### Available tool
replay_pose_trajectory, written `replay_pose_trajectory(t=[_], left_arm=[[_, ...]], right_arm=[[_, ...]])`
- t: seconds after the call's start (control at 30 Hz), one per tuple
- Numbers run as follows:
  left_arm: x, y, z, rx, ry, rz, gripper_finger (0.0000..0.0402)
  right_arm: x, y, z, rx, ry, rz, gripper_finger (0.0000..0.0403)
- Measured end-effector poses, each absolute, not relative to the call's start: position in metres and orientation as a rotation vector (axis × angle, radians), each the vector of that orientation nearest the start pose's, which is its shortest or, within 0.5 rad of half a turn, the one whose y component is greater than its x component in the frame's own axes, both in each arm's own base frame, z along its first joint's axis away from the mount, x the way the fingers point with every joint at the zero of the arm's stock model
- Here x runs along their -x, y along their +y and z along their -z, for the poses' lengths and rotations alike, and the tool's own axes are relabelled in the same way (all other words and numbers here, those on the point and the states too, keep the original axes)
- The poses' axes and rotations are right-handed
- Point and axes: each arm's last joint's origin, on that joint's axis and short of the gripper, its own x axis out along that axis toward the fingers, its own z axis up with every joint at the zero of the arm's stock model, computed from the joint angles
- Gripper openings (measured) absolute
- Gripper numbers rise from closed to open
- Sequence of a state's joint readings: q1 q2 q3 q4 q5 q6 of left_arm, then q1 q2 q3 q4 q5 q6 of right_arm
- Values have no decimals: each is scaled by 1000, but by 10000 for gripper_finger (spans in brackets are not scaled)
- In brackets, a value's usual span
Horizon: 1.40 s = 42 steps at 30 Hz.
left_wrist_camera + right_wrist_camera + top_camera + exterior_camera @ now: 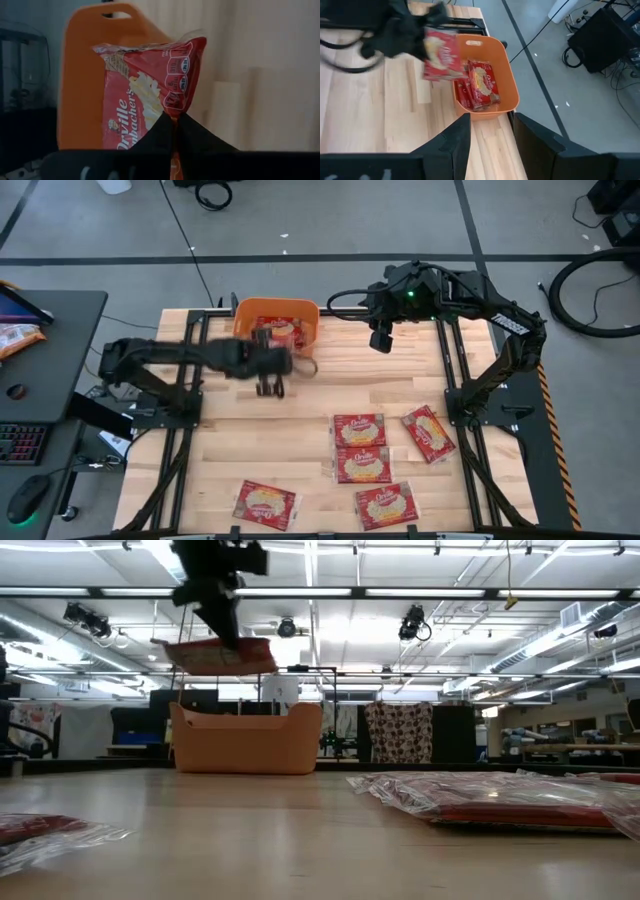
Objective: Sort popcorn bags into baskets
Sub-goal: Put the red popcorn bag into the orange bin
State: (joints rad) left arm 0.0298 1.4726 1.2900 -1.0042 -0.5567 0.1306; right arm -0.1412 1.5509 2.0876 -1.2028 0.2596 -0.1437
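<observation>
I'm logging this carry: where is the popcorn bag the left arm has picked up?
The popcorn bag hangs pinched in the left gripper, in the air beside the orange basket at the table's far edge, not yet inside it.

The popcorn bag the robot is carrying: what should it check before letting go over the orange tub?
1. Left gripper shut on the popcorn bag: ok.
2. Bag lifted above the orange tub: ok.
3. Bag fully over the tub's opening: cannot tell; it looks near one edge.
4. Room in the tub beside the bags inside: ok.
5. Right gripper, jaws open, clear of the tub: ok.
</observation>
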Motion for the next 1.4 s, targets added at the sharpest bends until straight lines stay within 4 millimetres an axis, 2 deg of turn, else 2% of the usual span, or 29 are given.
replay_pose_trajectory(t=[0.17, 0.37, 0.63, 0.73, 0.83, 0.97, 1.1, 1.23, 1.4], left_arm=[[-284, 78, -294, -398, 1181, -381, 15], [-286, 129, -269, -410, 1256, -339, 15], [-299, 173, -234, -409, 1269, -296, 19], [-299, 184, -223, -365, 1286, -328, 43], [-297, 187, -221, -339, 1288, -321, 83], [-296, 178, -232, -297, 1258, -302, 135], [-295, 151, -253, -111, 1164, -233, 164], [-296, 100, -266, 163, 1122, 8, 165], [-295, 24, -266, 457, 1266, 317, 161]], right_arm=[[-266, -45, -485, 130, 687, 350, 155], [-266, -45, -485, 78, 680, 368, 155], [-266, -45, -485, 22, 668, 400, 155], [-266, -45, -485, 11, 666, 404, 155], [-266, -45, -485, 6, 665, 406, 155], [-266, -45, -484, 11, 672, 405, 155], [-265, -45, -484, 24, 680, 404, 155], [-264, -46, -483, 39, 695, 399, 155], [-264, -46, -483, 73, 703, 385, 155]])
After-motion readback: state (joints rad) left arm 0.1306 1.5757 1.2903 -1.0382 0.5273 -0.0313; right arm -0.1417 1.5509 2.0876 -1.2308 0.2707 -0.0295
